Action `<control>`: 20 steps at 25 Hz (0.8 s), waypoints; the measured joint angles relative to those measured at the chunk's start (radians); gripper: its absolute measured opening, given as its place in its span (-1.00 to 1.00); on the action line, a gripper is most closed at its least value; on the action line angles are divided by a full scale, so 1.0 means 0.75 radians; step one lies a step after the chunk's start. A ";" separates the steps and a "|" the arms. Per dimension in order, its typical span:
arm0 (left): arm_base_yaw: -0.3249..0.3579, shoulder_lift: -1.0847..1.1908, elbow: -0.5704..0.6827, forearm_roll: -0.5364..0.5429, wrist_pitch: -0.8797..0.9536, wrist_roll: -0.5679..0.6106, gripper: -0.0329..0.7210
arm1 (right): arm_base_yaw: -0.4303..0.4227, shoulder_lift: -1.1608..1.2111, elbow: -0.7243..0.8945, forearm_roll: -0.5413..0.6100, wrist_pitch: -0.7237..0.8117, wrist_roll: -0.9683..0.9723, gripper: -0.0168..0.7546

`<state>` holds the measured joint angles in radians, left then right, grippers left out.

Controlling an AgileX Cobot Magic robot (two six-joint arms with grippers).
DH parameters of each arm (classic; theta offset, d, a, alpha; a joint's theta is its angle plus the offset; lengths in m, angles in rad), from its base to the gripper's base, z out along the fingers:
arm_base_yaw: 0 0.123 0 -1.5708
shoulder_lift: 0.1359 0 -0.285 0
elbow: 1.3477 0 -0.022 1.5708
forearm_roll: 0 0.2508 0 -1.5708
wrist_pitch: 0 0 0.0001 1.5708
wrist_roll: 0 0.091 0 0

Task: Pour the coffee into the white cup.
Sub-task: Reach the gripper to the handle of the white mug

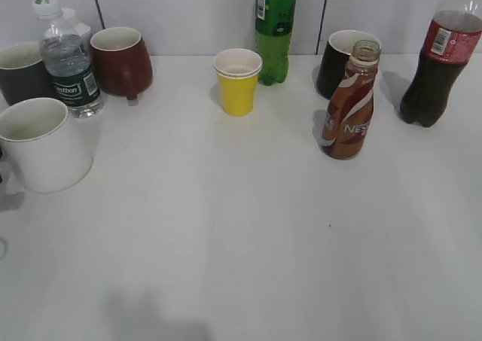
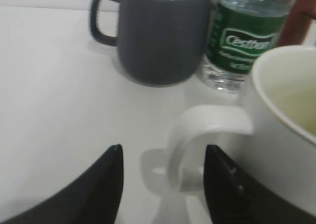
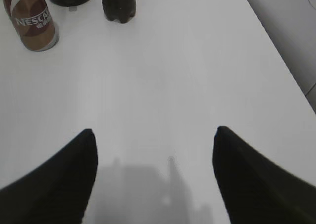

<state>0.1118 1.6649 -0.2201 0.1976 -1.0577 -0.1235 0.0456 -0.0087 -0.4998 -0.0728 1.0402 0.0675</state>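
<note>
The uncapped brown Nescafe coffee bottle [image 1: 349, 109] stands upright right of centre; it also shows in the right wrist view [image 3: 32, 20] at top left. The large white cup [image 1: 41, 144] stands at the left edge, empty. In the left wrist view its body [image 2: 281, 135] fills the right side and its loop handle [image 2: 197, 145] lies between the fingers of my closing left gripper [image 2: 163, 152], which do not touch it. My right gripper [image 3: 154, 132] is open and empty over bare table, well short of the coffee bottle. Only the tip of my left gripper shows in the exterior view, at the left edge.
A dark grey mug [image 1: 21, 71], a water bottle [image 1: 69, 62] and a dark red mug [image 1: 122, 60] stand behind the white cup. A yellow paper cup [image 1: 238, 81], a green bottle [image 1: 274, 28], a black mug [image 1: 343, 59] and a cola bottle [image 1: 439, 62] line the back.
</note>
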 joint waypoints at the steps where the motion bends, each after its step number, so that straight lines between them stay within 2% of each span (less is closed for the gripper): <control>1: 0.012 0.000 -0.015 0.044 0.020 -0.012 0.16 | 0.000 0.000 0.000 0.000 0.000 0.000 0.52; 7: 0.067 0.000 -0.081 0.184 0.116 -0.037 0.16 | 0.000 0.000 0.000 0.000 0.000 0.000 0.52; 16: 0.076 0.014 -0.244 0.311 0.280 -0.037 0.16 | 0.000 0.000 0.000 0.000 0.000 0.000 0.52; 20: 0.078 0.062 -0.303 0.336 0.290 -0.037 0.05 | 0.000 0.000 0.000 0.000 0.000 0.000 0.52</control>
<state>0.1700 1.7113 -0.4474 0.4494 -0.8398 -0.1516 0.0456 -0.0087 -0.4998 -0.0728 1.0402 0.0675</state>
